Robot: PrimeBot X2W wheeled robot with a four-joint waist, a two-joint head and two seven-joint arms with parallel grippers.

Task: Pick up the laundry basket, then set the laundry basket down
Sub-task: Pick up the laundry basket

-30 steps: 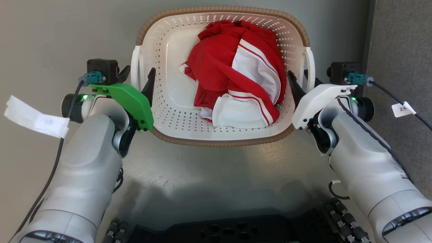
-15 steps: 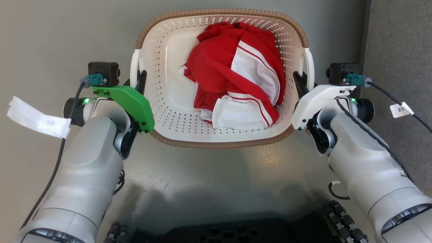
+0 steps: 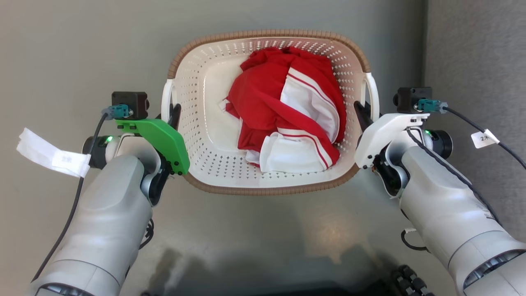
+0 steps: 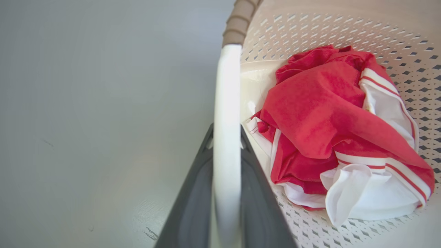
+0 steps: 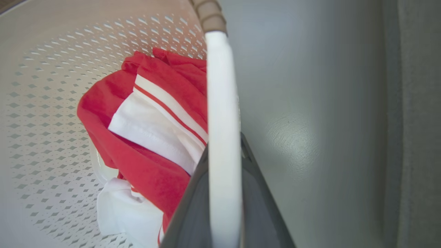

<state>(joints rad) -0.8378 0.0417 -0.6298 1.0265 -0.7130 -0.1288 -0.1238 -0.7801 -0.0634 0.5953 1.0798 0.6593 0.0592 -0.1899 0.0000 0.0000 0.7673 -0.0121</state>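
laundry basket (image 3: 267, 190) was noted at 12 o'clock in the head view, above the grey floor (image 3: 246, 230); contact with the floor could not be told. left gripper (image 3: 173, 113) was closed on the basket's 9 o'clock handle (image 4: 225, 137), right gripper (image 3: 360, 112) on the 3 o'clock handle (image 5: 222, 137). a red-and-white garment (image 3: 283, 111) was lying inside.

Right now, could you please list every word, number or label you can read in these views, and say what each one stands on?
"2", followed by a mark too small to read: on the right tag, a white slip on the right arm's cable.
Faint print, too blurred to read: on the left tag, a white slip on the left arm's cable.
No text can be seen on the basket or the cloth.
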